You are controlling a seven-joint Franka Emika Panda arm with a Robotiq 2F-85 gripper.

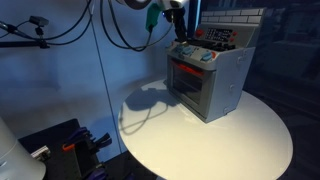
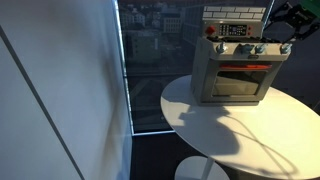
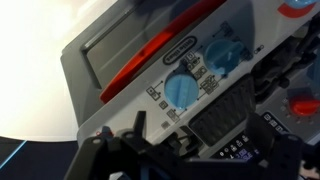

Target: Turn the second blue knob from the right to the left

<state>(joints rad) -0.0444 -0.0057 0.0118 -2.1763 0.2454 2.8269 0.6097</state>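
A grey toy oven (image 1: 210, 85) with a red-trimmed door stands on a round white table (image 1: 240, 140); it also shows in an exterior view (image 2: 238, 70). A row of blue knobs (image 2: 240, 48) runs along its front top edge. In the wrist view three blue knobs show, one (image 3: 183, 90) nearer the jaws and two (image 3: 222, 55) beyond it. My gripper (image 3: 200, 135) is open and hovers just above the oven's top, close to the knobs and touching none. It shows over the oven's top in both exterior views (image 1: 178, 30) (image 2: 285, 35).
The table's edge (image 2: 200, 120) lies near a large window (image 2: 150, 60). A dark stand with tools (image 1: 60, 145) sits on the floor beside the table. Cables (image 1: 115, 25) hang above. A red button (image 2: 211, 29) sits on the oven's back panel.
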